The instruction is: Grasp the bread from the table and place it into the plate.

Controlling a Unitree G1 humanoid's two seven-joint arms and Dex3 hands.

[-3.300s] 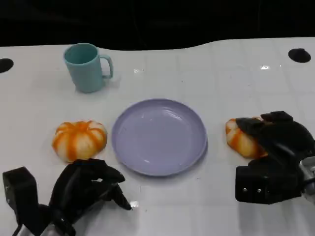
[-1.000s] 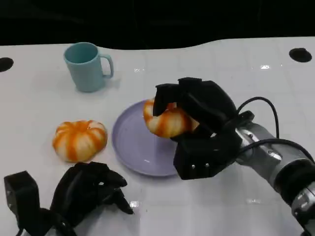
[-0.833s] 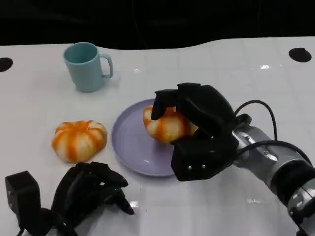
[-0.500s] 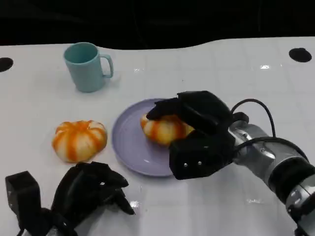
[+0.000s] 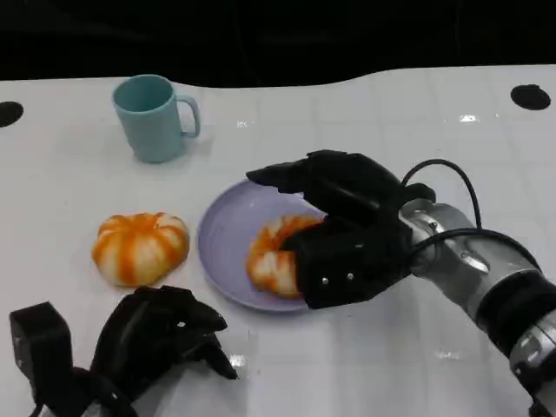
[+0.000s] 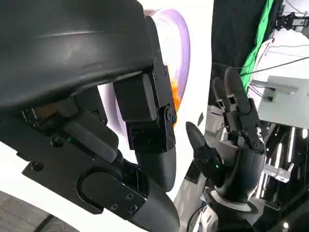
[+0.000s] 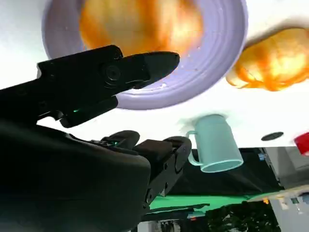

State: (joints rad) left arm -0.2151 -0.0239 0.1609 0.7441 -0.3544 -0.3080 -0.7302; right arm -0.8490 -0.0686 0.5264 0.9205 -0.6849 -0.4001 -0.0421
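White table [image 5: 417,130] with a faint tile grid, black backdrop behind it.

Head view: lavender plate [image 5: 228,228] sits mid-table. One orange-and-white bread [image 5: 274,254] lies on the plate, on its near right part. Right hand [image 5: 339,230] is over the plate, fingers spread and stretched out above the bread toward the far rim; the black palm block sits against the bread's right side. Can't tell if it touches, but nothing is wrapped around the bread. Second bread [image 5: 140,247] lies on the table just left of the plate, apart from it. Teal mug [image 5: 153,117] stands upright at the far left, handle to the right. Left hand [image 5: 152,334] rests low near the front edge, fingers curled in, holding nothing, just in front of the second bread.

Left wrist view: left hand's [image 6: 96,111] shell close up, plate rim [image 6: 181,43] beyond, a sliver of orange bread [image 6: 174,99] beside a finger. Right hand [image 6: 231,140] further off, fingers extended and apart.

Right wrist view: right hand's fingers [image 7: 120,70] reach across the plate [image 7: 222,58], bread [image 7: 140,24] beyond them on the plate, not gripped. Second bread [image 7: 273,60] outside the rim, mug [image 7: 215,142] further off.
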